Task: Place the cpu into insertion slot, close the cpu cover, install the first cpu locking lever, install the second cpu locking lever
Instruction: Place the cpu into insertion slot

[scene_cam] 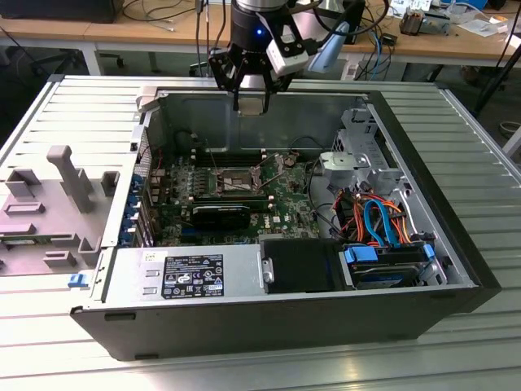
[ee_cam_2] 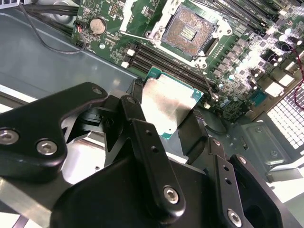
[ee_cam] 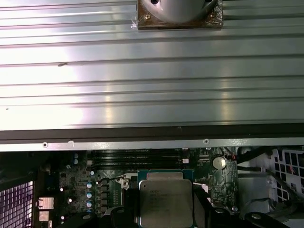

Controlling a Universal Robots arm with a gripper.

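My gripper (scene_cam: 251, 104) hangs over the far wall of the open computer case, shut on the cpu (scene_cam: 251, 106). In both wrist views the cpu (ee_cam_2: 167, 105) (ee_cam: 165, 199) is a flat silver-topped square pinched by its edges between two black fingers (ee_cam_2: 137, 97). The insertion slot (scene_cam: 234, 181) (ee_cam_2: 190, 31) lies open on the green board below, dark-centred with bare contacts, and well apart from the chip. A silvery plate that looks like the cpu cover (scene_cam: 279, 165) stands raised at the slot's edge. Two thin wire levers (ee_cam_2: 138, 37) rest loose beside the slot.
A long black block (scene_cam: 224, 216) lies in front of the slot. A grey power supply (scene_cam: 187, 277) and drives with blue and orange cables (scene_cam: 378, 220) fill the near side. Memory slots (ee_cam_2: 159, 61) run beside the socket. A grey fixture (scene_cam: 57, 195) sits on the ribbed table.
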